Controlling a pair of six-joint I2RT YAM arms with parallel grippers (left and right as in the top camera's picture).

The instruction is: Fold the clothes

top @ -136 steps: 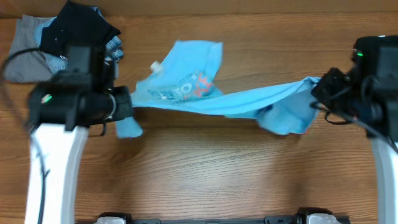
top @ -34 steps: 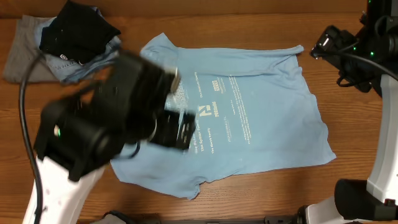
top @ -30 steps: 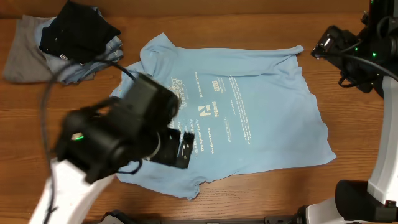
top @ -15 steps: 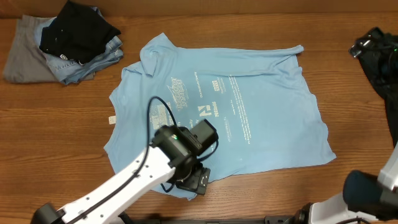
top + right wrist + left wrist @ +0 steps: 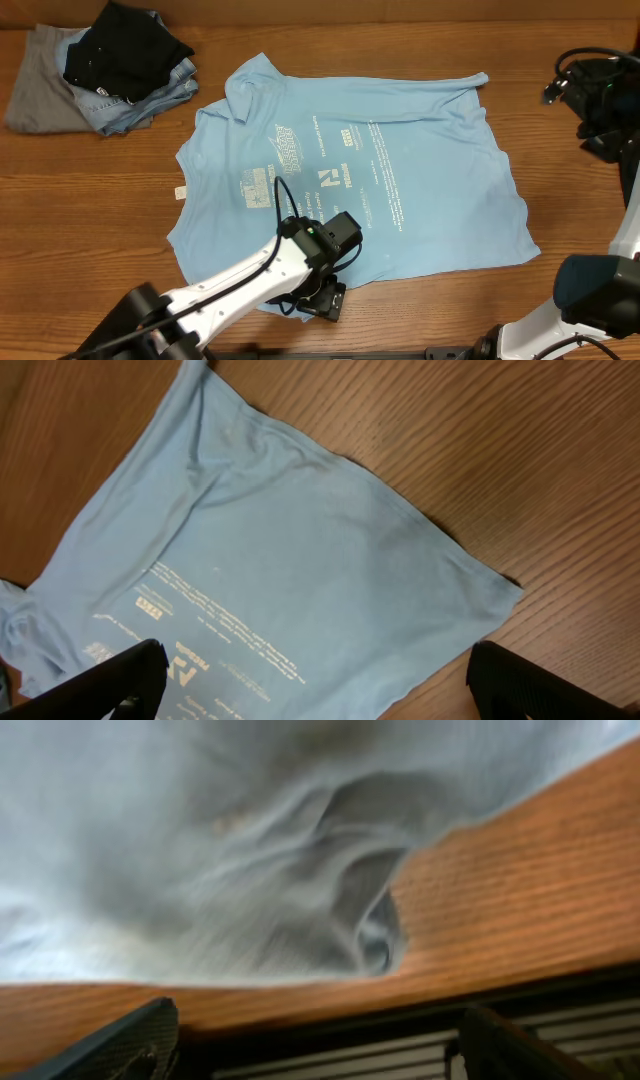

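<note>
A light blue T-shirt (image 5: 380,190), one of the clothes, lies spread flat on the wooden table with its small white print (image 5: 335,180) facing up. My left gripper (image 5: 325,299) hovers low over the shirt's front hem near the table's front edge. In the left wrist view, which is blurred, the left gripper (image 5: 320,1050) is open over a crumpled fold of blue cloth (image 5: 360,920), with nothing between its fingers. My right arm (image 5: 598,100) is pulled back at the far right edge. The right gripper (image 5: 320,695) is open, high above the shirt (image 5: 300,570).
A pile of other garments (image 5: 100,65), black, denim blue and grey, sits at the back left corner. The table's front edge (image 5: 420,1010) runs just below the shirt's hem. Bare wood (image 5: 90,240) lies left and right of the shirt.
My left arm has swept from the shirt's left side down to its front hem. The right arm has drawn back to the right edge. The shirt, earlier stretched between both grippers, lies flat.
</note>
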